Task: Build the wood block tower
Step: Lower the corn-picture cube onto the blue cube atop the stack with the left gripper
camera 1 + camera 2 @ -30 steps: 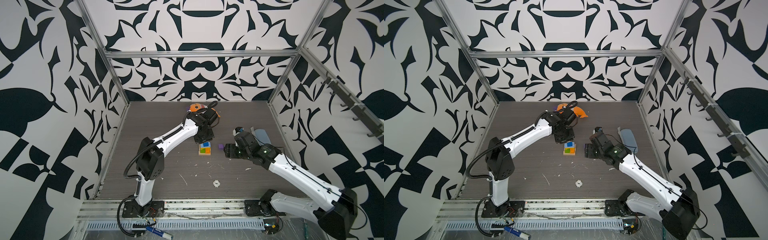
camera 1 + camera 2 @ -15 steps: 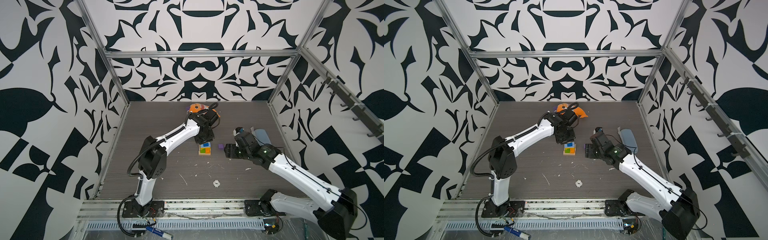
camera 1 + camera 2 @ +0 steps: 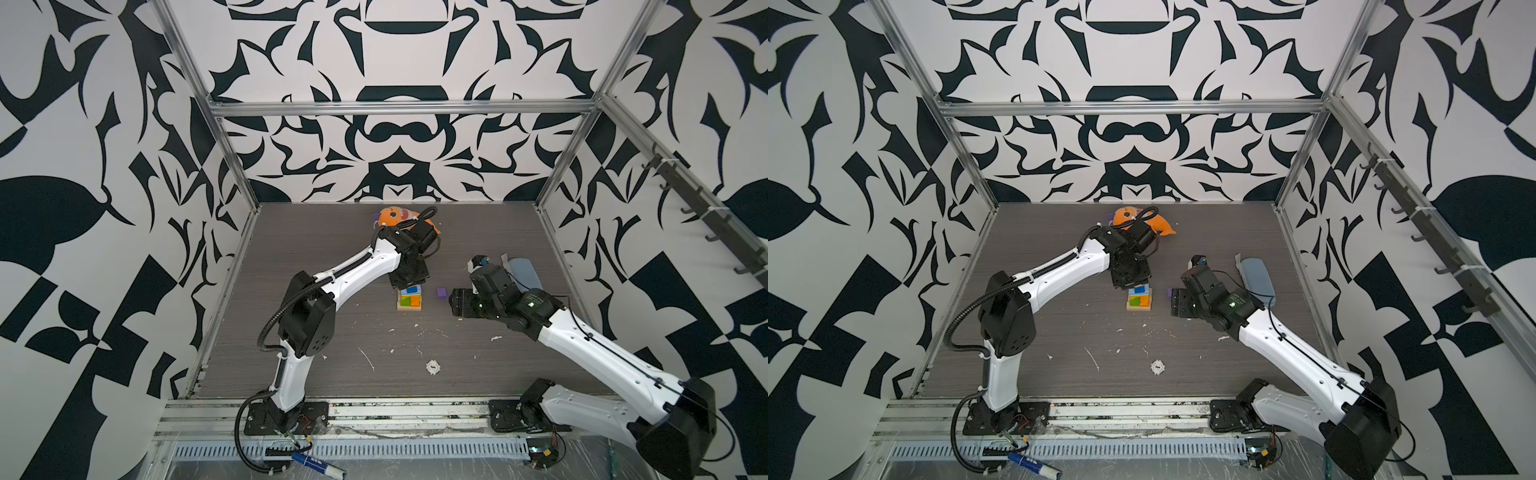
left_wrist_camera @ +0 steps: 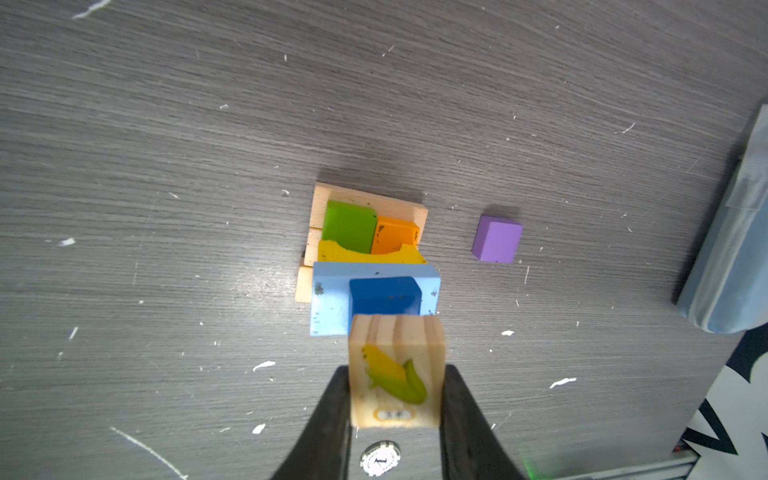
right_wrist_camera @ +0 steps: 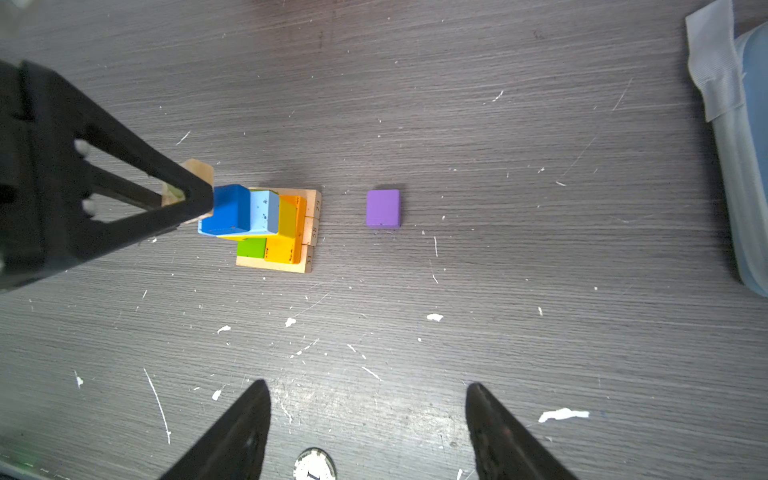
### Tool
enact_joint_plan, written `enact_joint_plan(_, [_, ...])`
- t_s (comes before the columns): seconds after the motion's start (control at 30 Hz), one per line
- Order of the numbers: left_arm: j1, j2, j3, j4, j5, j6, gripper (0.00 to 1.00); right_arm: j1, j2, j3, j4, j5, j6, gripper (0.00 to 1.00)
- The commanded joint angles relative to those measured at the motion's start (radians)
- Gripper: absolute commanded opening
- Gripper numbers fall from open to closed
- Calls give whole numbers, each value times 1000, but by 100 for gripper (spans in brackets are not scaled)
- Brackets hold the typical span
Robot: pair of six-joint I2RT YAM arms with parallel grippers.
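At the top of the wood block tower [image 4: 368, 253] on the table [image 4: 166, 166], the left fingers [image 4: 328, 415] pinch a corn-printed block [image 4: 395, 374], nudged only slightly closer, so placing it seems next; the right fingers [image 5: 232, 432] hang spread.

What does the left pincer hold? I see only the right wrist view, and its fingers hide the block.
Observer: A wood cube with a corn picture; the left wrist view shows the left pincer shut on it.
Operator: What lies behind the left arm?
Observer: An orange plush fish, near the back wall in both top views.
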Motion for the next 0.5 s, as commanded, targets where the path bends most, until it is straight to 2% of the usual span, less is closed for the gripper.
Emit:
enact_joint_plan(0.0, [-6, 23, -6, -34, -8, -3, 34, -6, -21, -4, 6, 5, -9, 78])
enact_joint_plan(0.47, [-8, 41, 0, -43, -15, 2, 34, -12, -22, -8, 9, -4, -9, 78])
